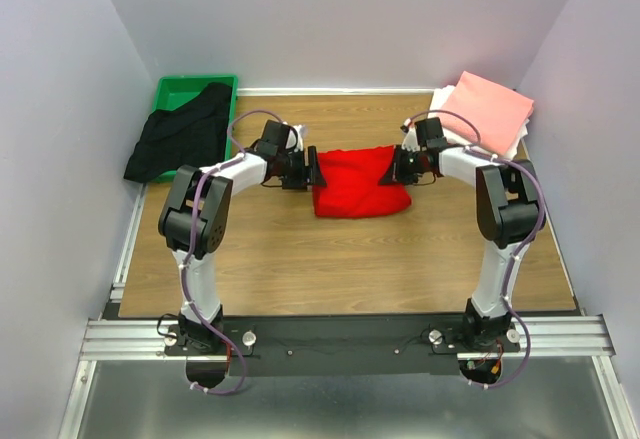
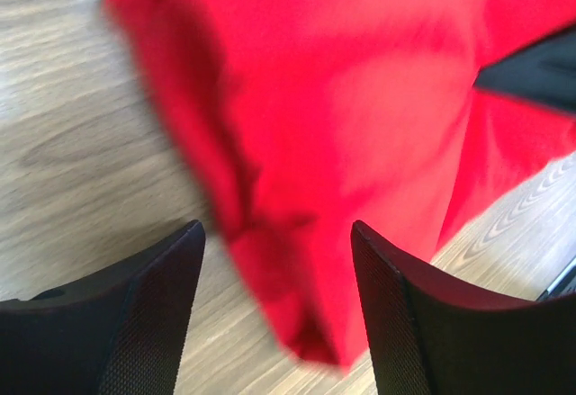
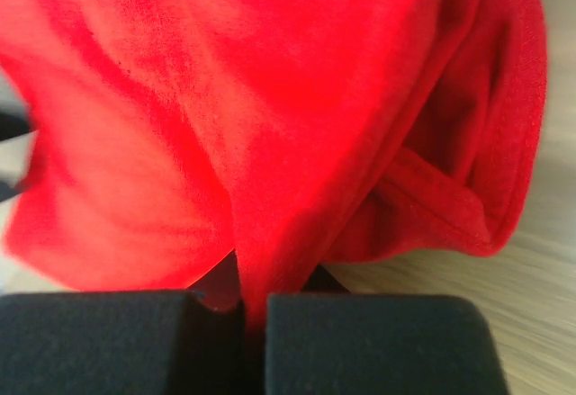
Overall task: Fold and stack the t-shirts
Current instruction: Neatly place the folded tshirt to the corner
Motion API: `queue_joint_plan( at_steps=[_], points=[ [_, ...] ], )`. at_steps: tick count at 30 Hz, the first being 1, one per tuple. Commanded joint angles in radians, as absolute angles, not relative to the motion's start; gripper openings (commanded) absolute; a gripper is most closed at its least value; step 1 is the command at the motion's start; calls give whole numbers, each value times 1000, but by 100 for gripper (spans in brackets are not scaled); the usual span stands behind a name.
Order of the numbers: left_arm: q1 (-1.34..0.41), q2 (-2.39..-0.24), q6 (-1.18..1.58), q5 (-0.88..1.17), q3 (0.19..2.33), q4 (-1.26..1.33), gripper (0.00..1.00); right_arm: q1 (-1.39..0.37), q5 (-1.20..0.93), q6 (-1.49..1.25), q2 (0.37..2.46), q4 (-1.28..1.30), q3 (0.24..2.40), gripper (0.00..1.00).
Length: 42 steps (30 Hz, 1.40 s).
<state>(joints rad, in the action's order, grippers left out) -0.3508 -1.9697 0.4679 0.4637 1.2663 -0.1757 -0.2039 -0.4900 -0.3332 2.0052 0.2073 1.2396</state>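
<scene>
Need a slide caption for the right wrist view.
Closeup: right tool shut on an edge of the red t-shirt, bunched on the wooden table.

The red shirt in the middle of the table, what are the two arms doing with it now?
The two arms are working on the red shirt, which lies bunched and partly folded on the table. The right claw is shut on its right edge. The left claw is open at the opposite edge, gripping nothing. A black shirt hangs unfolded over the green tray at the far left. At the far right, a folded pink shirt lies on a white one.
</scene>
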Motion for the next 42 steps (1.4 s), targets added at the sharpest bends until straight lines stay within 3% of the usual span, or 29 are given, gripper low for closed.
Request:
queue_joint_plan(
  at_steps=[1,22,34,42],
  points=[
    [-347,-1902,443,431,1275,-219,75,-195,-181,-219,2017,395,1340,1],
    [-310,-1825,417,426,1124,-201,75,-192,342,46,2301,666,2022,1],
    [-308,-1799,423,417,1054,-203,75,-176,465,124,2470,673,2455,0],
    [-310,-1787,436,411,1005,-193,75,-111,437,91,2445,672,2526,0]
  ],
)
